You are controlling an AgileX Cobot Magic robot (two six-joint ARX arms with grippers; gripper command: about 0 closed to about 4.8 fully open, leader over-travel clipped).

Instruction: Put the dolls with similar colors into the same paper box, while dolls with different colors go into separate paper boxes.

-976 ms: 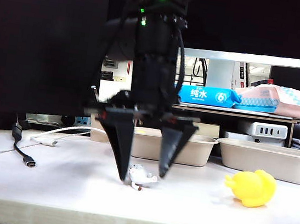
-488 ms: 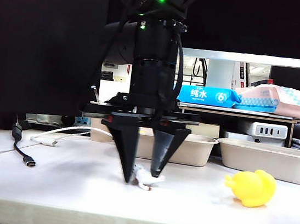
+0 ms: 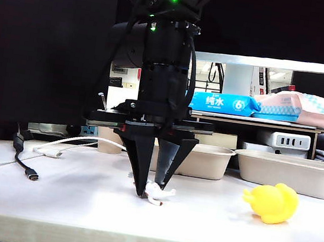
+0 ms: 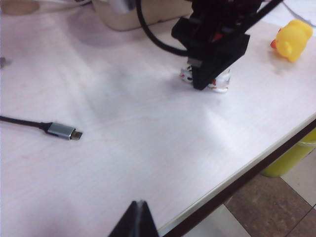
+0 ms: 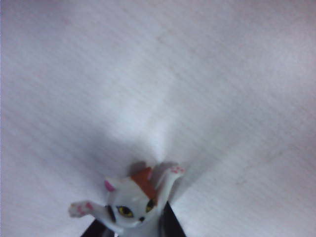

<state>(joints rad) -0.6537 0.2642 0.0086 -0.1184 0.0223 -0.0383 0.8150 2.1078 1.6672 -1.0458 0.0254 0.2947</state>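
Showing one white figurine point(image 3: 154, 191), one duck point(image 3: 272, 202), two trays point(image 3: 196, 159)

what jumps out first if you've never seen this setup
The big black right gripper stands point-down at the middle of the pale table, its jaws nearly shut around a tiny white cat figurine. A glossy yellow rubber duck lies on its side to the right, before two beige pulp-paper trays.
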